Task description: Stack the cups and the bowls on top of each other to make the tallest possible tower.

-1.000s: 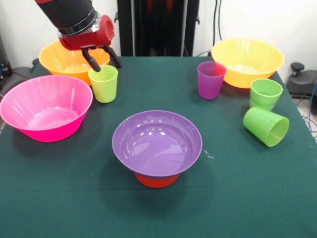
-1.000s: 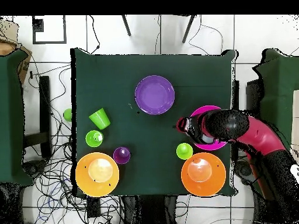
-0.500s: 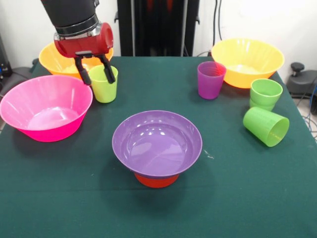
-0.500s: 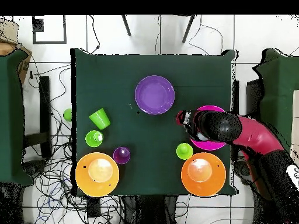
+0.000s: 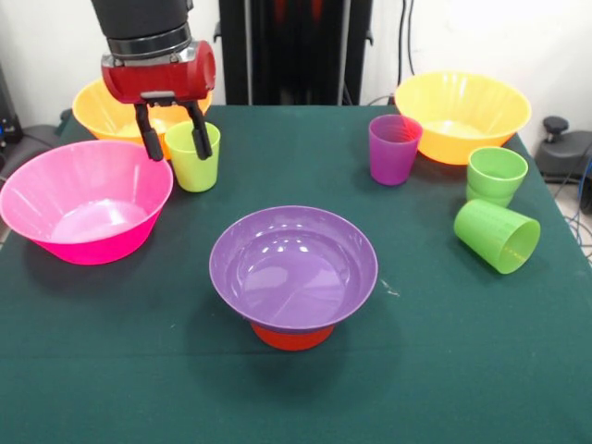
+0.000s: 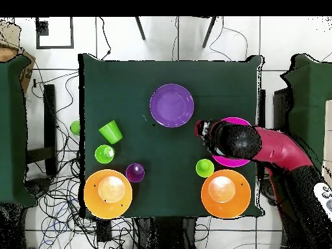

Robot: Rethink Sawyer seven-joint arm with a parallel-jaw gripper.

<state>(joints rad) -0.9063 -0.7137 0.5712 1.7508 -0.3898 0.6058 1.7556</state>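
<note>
At the far left of the desk (image 5: pixel 111 370) the end effector (image 5: pixel 173 141) hangs with its fingers apart, one finger over the rim of the yellow-green cup (image 5: pixel 194 156) and the other just left of it, between the pink bowl (image 5: pixel 85 200) and an orange-yellow bowl (image 5: pixel 102 108). Near the middle, the purple bowl (image 5: pixel 293 265) sits on the small red bowl (image 5: pixel 292 337); the purple cup (image 5: pixel 394 149) and a green cup (image 5: pixel 497 203) stand far right, another green cup lying there on its side

The gripper (image 5: pixel 173 144), jaws spread, hangs beside the yellow-green cup (image 5: pixel 193 157), near the pink bowl (image 5: pixel 86 201).
</note>
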